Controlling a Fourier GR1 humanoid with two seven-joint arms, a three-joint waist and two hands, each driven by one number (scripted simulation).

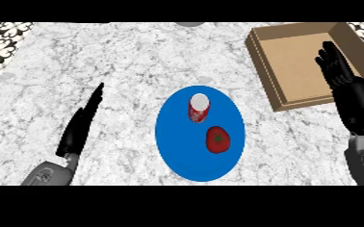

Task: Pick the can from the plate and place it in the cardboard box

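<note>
can (199, 107), short and red with a pale round top, is seen upright on the glossy blue oval plate (177, 144) at centre frame, beside a red tomato (218, 140). both black hands, left (82, 125) and right (340, 79), are held straight-fingered, nothing grasped; the right overlaps the brown cardboard box (284, 53) at upper right on mottled marble.

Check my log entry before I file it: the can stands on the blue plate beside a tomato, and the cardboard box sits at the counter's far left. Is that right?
Not quite. The can does stand on the blue plate beside the tomato, but the cardboard box sits at the counter's far right, not far left, as the head view shows.
</note>
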